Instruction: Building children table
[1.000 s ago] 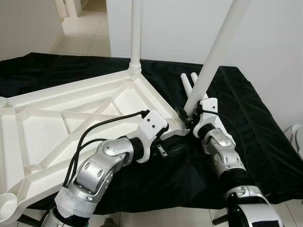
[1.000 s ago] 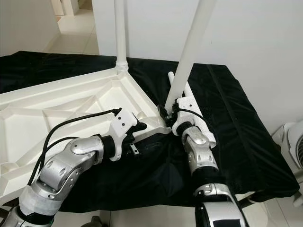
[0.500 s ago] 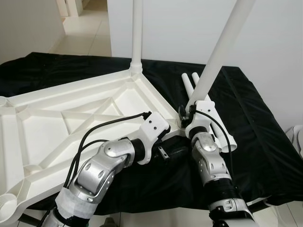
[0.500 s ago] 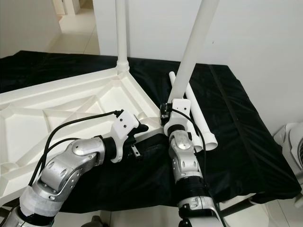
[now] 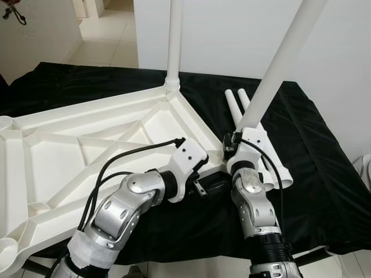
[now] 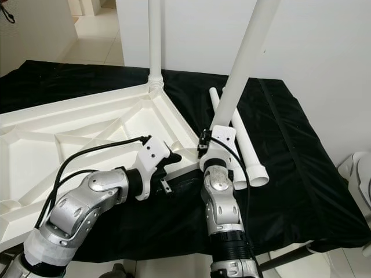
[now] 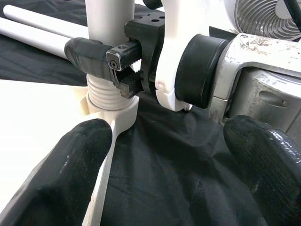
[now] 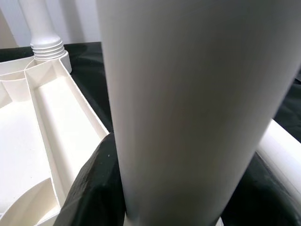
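Note:
A white tabletop (image 5: 69, 150) lies upside down on a black-covered table. One white leg (image 5: 174, 40) stands upright in its far corner. A second leg (image 5: 278, 63) leans to the right, its threaded end at the near right corner socket (image 7: 110, 106). My right gripper (image 5: 233, 142) is shut on this leg just above the thread, and the leg (image 8: 188, 94) looms close in the right wrist view. My left gripper (image 7: 174, 179) is open, low beside the same corner, its fingers (image 7: 80, 160) spread on either side of the tabletop's edge.
Two loose white legs (image 6: 249, 156) lie side by side on the black cloth right of the tabletop. A fan (image 7: 263, 16) stands off the table's right end. The table's front edge runs just below both forearms. A white wall rises behind.
My right forearm has swung leftward and now stands almost beneath the leaning leg. The leg's foot has stayed at the corner socket. My left arm has hardly moved; the camera has shifted slightly.

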Robot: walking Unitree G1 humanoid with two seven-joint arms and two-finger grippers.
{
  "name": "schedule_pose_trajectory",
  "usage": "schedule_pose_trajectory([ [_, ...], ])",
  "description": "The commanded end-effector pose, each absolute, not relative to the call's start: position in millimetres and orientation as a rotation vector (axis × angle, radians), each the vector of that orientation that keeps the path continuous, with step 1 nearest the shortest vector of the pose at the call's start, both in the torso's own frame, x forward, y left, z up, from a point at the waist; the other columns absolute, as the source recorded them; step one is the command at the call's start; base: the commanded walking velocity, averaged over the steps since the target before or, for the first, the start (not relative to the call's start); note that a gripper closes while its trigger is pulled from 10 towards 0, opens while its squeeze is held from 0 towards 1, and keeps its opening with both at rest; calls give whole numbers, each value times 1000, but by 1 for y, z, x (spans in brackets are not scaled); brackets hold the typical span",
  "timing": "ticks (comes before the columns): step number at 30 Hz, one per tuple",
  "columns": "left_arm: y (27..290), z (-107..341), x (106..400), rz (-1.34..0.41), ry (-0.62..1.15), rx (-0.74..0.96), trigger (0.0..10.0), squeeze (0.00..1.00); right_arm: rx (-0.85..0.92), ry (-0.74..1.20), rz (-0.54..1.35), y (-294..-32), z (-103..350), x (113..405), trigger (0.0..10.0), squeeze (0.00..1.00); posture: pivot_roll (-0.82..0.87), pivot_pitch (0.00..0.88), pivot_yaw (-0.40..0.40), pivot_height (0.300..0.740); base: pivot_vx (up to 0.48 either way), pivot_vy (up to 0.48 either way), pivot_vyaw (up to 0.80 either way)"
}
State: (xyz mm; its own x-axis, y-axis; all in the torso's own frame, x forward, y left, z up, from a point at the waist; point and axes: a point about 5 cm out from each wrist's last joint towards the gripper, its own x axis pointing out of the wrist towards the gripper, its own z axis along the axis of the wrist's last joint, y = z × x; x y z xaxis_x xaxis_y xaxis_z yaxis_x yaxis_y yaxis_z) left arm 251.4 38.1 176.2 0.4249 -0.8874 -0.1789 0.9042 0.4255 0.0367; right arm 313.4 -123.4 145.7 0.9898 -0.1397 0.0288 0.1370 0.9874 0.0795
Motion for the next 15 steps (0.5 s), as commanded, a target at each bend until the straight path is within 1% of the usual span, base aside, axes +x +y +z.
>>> schedule_pose_trajectory([
  [1,36,177,249,-1129,136,138,10000,0,74,4,-170,-127,138,310,10000,0,106,4,-45,740,0,0,0],
  [2,36,177,249,-1128,136,138,10000,0,79,0,-164,-127,139,311,10000,522,106,3,-44,740,0,0,0],
  [3,36,177,250,-1128,136,138,10000,0,83,-4,-160,-128,140,311,10000,1000,106,3,-44,740,0,0,0],
  [7,36,177,250,-1128,136,138,10000,0,98,-18,-135,-127,143,312,10000,1000,104,2,-44,740,0,0,0],
  [9,36,177,251,-1127,136,140,10000,0,112,-42,-78,-128,146,315,10000,1000,103,3,-45,740,0,0,0],
  [11,36,177,251,-1127,136,140,10000,0,112,-42,-78,-128,146,315,10000,1000,103,3,-45,740,0,0,0],
  [14,36,177,252,-1124,134,140,10000,0,130,-45,5,-130,148,319,10000,1000,101,6,-44,740,0,0,0],
  [15,36,177,252,-1124,134,140,10000,0,130,-45,5,-130,148,319,10000,1000,101,6,-44,740,0,0,0],
])
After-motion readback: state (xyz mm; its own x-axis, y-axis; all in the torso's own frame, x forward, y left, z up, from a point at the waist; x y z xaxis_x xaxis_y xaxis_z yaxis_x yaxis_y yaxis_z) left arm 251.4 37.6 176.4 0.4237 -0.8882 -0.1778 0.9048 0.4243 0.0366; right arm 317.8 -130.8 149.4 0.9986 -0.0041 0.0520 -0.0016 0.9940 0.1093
